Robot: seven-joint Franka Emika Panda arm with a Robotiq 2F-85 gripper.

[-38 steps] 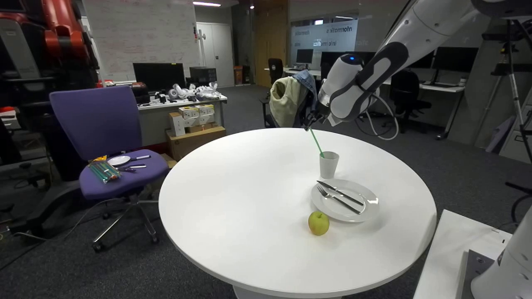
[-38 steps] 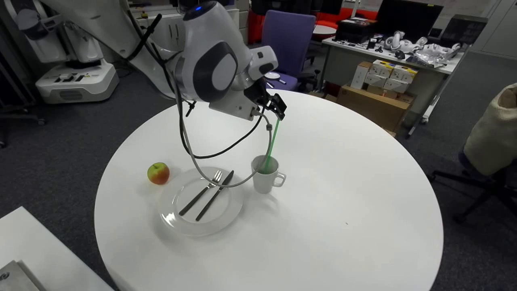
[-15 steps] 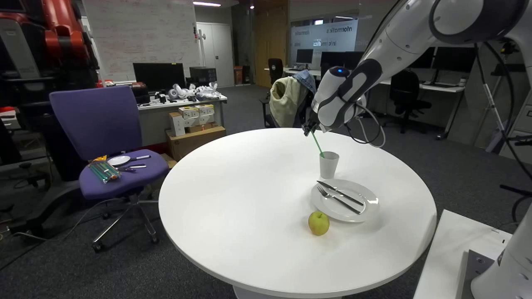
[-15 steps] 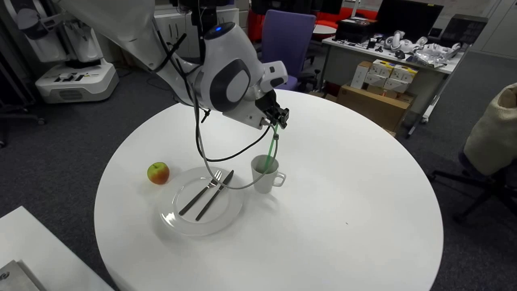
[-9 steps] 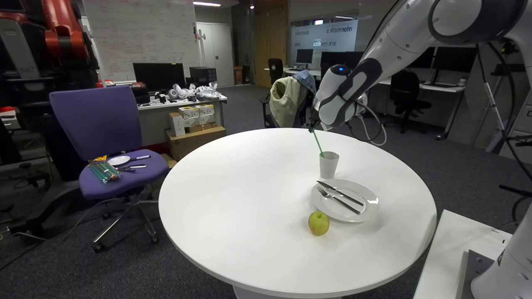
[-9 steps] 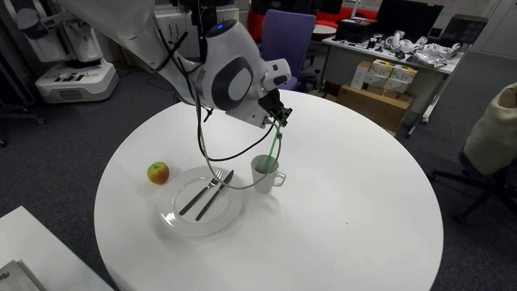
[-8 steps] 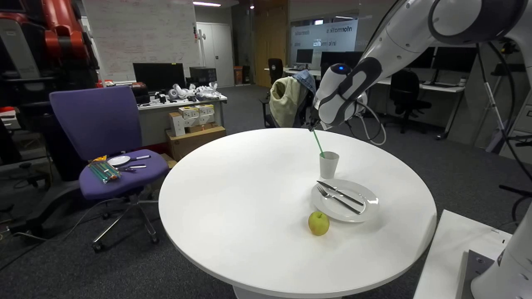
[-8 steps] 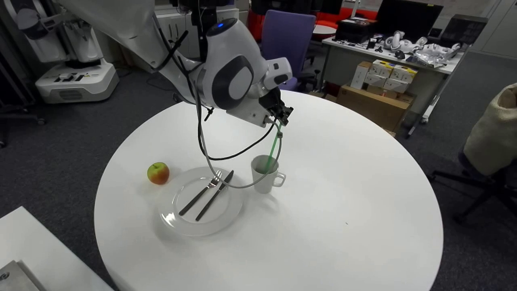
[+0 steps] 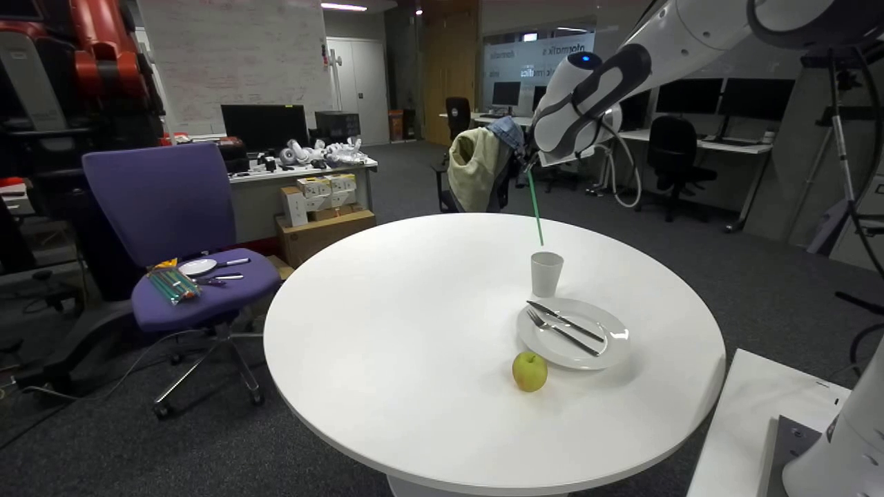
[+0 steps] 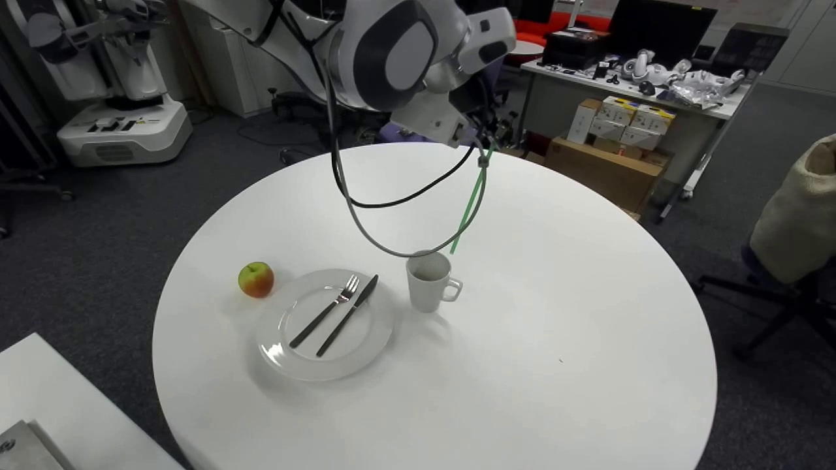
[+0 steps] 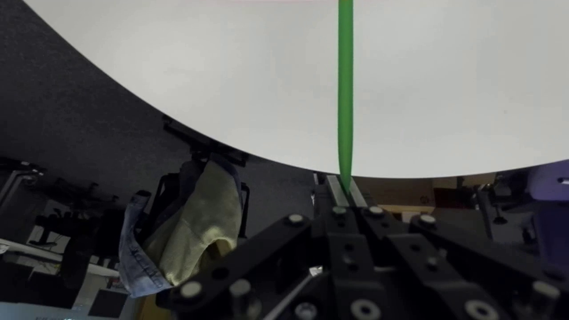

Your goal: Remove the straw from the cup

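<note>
While the claw [image 9: 530, 166] is gripping the straw [image 9: 535, 208] in an exterior view, its lower end is hanging just above the cup [image 9: 546, 276]; the removal is apparently finishing. In an exterior view, that end is seemingly clearing the rim, depth being hard to judge; the next move is likely calling for carrying it aside over the desk [image 10: 555, 287]. In the wrist view, the straw is looking green and straight, tapering between squeezing fingertips [image 11: 336, 190].

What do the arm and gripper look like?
The arm is white with dark grey panels and a blue light; a grey cable and a black cable loop from it. The gripper is black, with linkage bars, pale round pins and grey finger pads. No legible markings.
</note>
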